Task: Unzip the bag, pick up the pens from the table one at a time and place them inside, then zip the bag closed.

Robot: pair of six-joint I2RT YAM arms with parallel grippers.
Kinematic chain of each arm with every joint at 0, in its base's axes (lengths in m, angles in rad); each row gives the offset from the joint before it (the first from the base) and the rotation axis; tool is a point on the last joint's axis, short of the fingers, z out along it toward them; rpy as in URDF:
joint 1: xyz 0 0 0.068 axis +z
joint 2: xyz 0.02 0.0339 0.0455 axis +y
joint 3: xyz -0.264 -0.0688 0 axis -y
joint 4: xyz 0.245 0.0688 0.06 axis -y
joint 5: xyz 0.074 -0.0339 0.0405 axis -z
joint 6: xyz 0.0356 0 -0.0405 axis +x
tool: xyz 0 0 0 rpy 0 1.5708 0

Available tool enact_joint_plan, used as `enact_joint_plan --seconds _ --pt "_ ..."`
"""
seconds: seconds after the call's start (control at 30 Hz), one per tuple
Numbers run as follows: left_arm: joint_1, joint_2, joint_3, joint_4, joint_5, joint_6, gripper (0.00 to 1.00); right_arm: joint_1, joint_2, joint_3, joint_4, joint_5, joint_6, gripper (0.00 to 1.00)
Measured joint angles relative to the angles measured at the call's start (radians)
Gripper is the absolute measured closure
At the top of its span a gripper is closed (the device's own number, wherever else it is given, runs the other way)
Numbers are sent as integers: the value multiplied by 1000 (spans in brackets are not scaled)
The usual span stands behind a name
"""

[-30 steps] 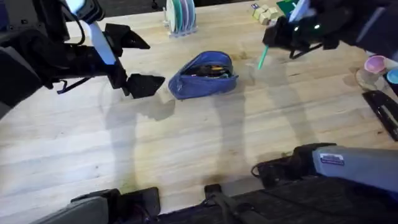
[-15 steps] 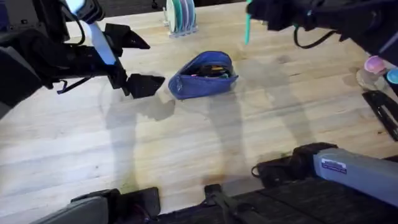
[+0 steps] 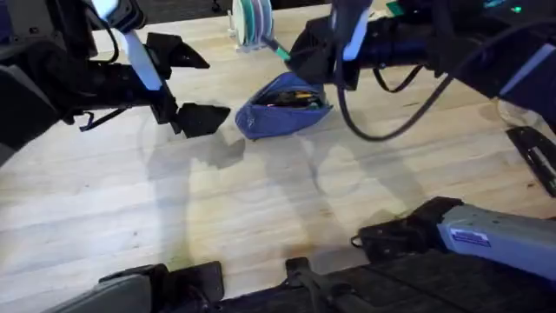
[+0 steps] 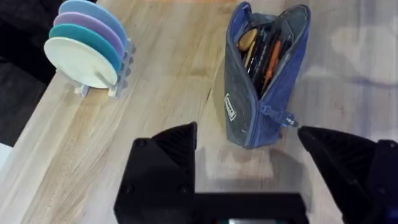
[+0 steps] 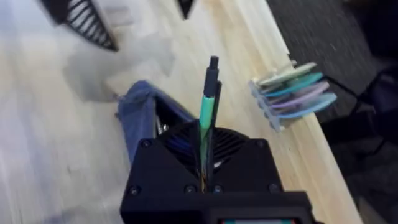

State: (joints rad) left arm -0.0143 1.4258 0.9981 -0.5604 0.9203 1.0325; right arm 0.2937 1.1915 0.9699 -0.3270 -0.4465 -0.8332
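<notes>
While the right claw point(image 5: 208, 163) pinches a green pen point(image 5: 208, 109) between its black fingers, the pen sticks straight out past the fingertips, its dark tip pointing toward a rack of coloured plates point(image 5: 294, 93). Seen from overhead, this right claw point(image 3: 306, 54) hangs over the far end of the bag point(image 3: 285, 105), and the green pen point(image 3: 280, 50) juts from it toward the plate rack point(image 3: 252, 21), which stands just beyond the bag near the table's far edge.

To the left of the bag, the left claw point(image 3: 189, 85) has its two black fingers spread wide apart, empty, with one fingertip just beside the bag's end. From the left wrist camera, the left claw point(image 4: 249, 134) points at that end of the bag point(image 4: 264, 74), and the small zipper pull point(image 4: 287, 119) sits close to one fingertip point(image 4: 311, 135) without clearly touching it.

The bag is a blue fabric pouch lying on the light wooden table point(image 3: 261, 209), near its middle. Its zipper is open along the top, and several pens point(image 4: 266, 50), dark and orange ones among them, lie packed inside.
</notes>
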Motion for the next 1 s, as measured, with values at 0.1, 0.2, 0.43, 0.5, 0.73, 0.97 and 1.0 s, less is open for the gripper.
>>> enact_joint_plan --seconds 0.1,0.2,0.43,0.5,0.73,0.97,1.0 --pt "0 0 0 0 0 0 8 22 28 0 -67 4 -130 968" --pt "0 0 0 0 0 0 8 22 67 0 -93 37 -191 969" --pt "0 0 0 0 0 0 8 22 151 0 -101 103 -306 968" --pt "0 0 0 0 0 0 8 22 172 0 -101 110 -335 968" --pt "0 0 0 0 0 0 8 22 250 0 -98 133 -440 968" --pt "0 0 0 0 0 0 8 23 340 0 -70 177 -482 968" --pt "0 0 0 0 0 0 8 25 350 0 -66 179 -484 968"
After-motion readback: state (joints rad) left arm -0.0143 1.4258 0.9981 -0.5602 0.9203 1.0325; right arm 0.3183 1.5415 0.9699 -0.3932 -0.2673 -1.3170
